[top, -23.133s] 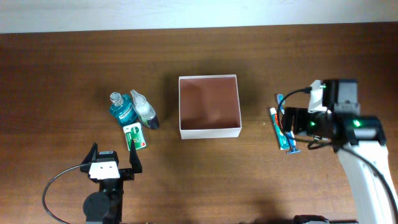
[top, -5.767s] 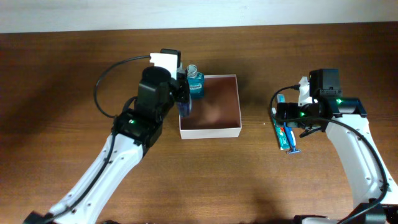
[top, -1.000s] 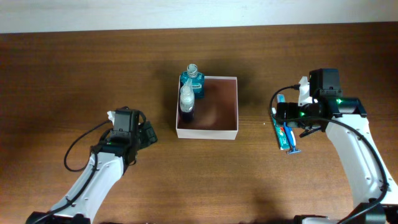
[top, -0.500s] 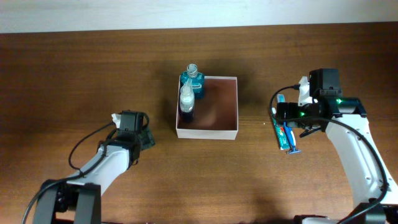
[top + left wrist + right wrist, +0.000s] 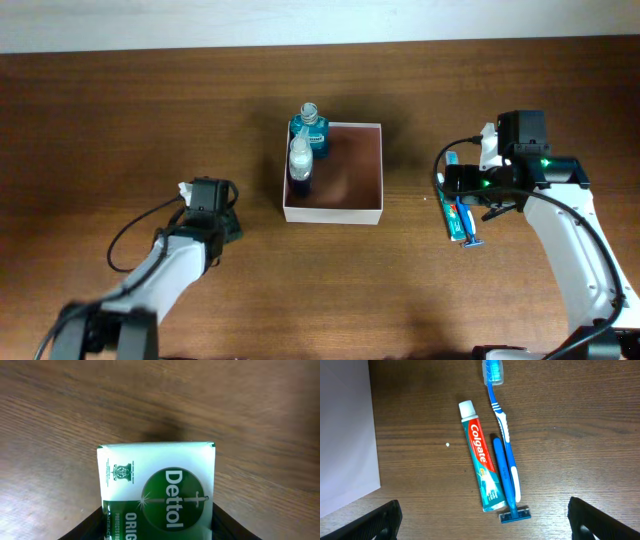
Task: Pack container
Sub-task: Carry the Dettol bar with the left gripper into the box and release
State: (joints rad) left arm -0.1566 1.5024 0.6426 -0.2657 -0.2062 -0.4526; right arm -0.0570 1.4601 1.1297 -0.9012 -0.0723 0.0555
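The container [image 5: 333, 214] is a shallow white-walled box with a reddish-brown inside, at the table's middle. A teal mouthwash bottle [image 5: 310, 130] and a clear bottle with dark liquid [image 5: 300, 160] stand in its left side. My left gripper [image 5: 226, 224] is down on the table left of the container. In the left wrist view its fingers [image 5: 159, 527] press both sides of a green and white Dettol soap pack [image 5: 157, 485]. My right gripper [image 5: 453, 190] is open and empty, hovering [image 5: 482, 522] over a toothpaste tube [image 5: 481, 467], a blue toothbrush [image 5: 504, 425] and a blue razor [image 5: 507, 490].
The container's white wall [image 5: 345, 435] shows at the left of the right wrist view, apart from the toothpaste. The toothpaste [image 5: 452, 212] and razor [image 5: 470, 238] lie right of the container on the brown wooden table [image 5: 120, 110].
The two bottles now stand in the container, which has shifted slightly left. Over the last second my left gripper has settled onto the soap pack. The right arm moved slightly lower earlier.
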